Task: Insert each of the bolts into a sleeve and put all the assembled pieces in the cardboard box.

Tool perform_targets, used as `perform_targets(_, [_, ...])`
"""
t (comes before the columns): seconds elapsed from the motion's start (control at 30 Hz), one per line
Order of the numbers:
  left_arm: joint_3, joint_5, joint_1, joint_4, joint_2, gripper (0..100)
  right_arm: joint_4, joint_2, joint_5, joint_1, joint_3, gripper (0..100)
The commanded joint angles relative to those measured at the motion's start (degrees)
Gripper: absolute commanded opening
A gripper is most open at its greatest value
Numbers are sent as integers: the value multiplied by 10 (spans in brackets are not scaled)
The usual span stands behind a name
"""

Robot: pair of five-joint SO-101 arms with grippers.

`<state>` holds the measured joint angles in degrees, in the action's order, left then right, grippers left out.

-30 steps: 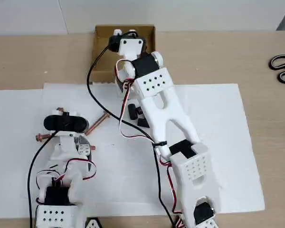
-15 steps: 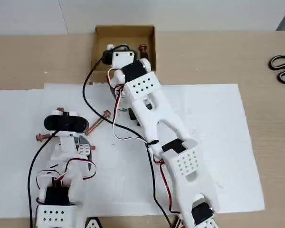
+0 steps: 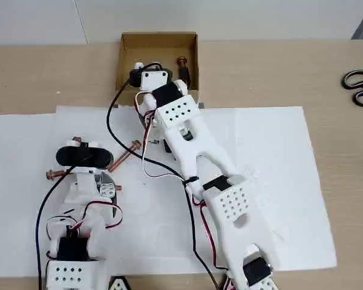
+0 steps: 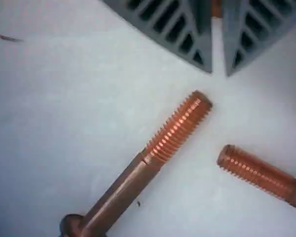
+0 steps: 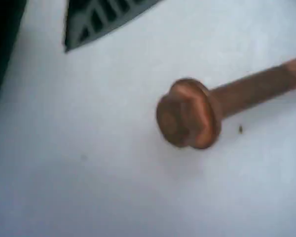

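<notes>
The cardboard box (image 3: 128,45) sits at the back of the table, with one bolt-and-sleeve piece (image 3: 182,66) lying at its right side. My right gripper (image 3: 146,121) hangs open just in front of the box, over the head of a copper bolt (image 5: 190,118) lying on the white paper (image 3: 272,157); that same bolt (image 3: 124,156) shows in the high view. One black sleeve (image 3: 167,145) peeks out beside the right arm. My left gripper (image 4: 217,69) is shut, hovering over the threaded ends of two bolts (image 4: 153,163) (image 4: 261,175).
Another bolt (image 3: 53,174) lies left of the left arm, near its black cable. Scissors (image 3: 360,84) rest at the far right table edge. The right arm stretches diagonally across the middle of the paper.
The right arm has drawn back out of the box toward the paper, leaving the assembled piece inside. The left arm has kept still.
</notes>
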<state>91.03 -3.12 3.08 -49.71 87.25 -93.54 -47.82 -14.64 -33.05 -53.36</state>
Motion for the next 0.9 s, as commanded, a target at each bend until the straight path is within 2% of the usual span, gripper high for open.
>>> perform_targets(0.0, [-2, 0, 3, 13, 5, 5, 14, -2, -2, -4, -4, 186])
perform_targets(0.87, [-2, 0, 4, 13, 5, 5, 8, 20, -2, -20, -4, 186])
